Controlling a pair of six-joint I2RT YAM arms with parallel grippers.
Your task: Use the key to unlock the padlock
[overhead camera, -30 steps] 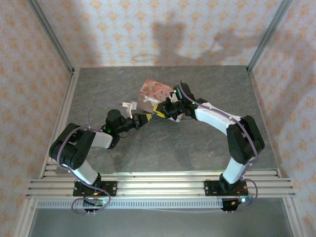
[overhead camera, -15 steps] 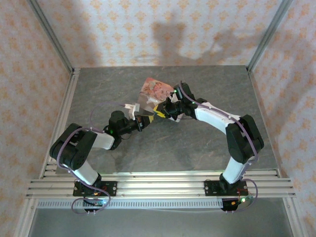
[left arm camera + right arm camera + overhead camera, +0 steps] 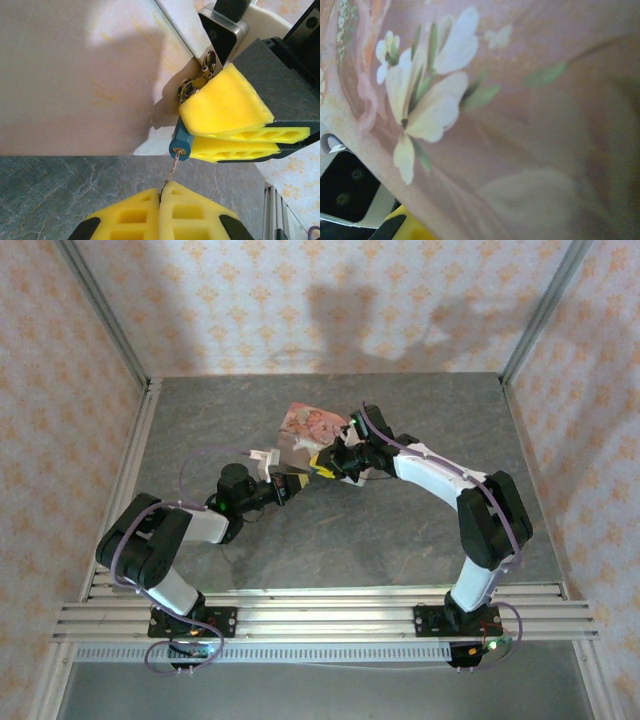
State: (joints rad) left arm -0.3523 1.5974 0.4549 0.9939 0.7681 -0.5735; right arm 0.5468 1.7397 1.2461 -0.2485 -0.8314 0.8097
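The left gripper (image 3: 162, 192) pinches the thin silvery metal key (image 3: 173, 167), its tip touching the small dark-blue padlock (image 3: 180, 144) clamped in the right gripper (image 3: 190, 132).

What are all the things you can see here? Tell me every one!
pink box: one, pink with flowers, mid-table by both hands
padlock: one, dark bluish, at the box's clasp
key: one, silvery, reaching up to the padlock
table: one, grey, under everything
walls: three, peach patterned, around the table
left hand: one, yellow fingers, shut on the key
right hand: one, yellow fingers, shut on the padlock
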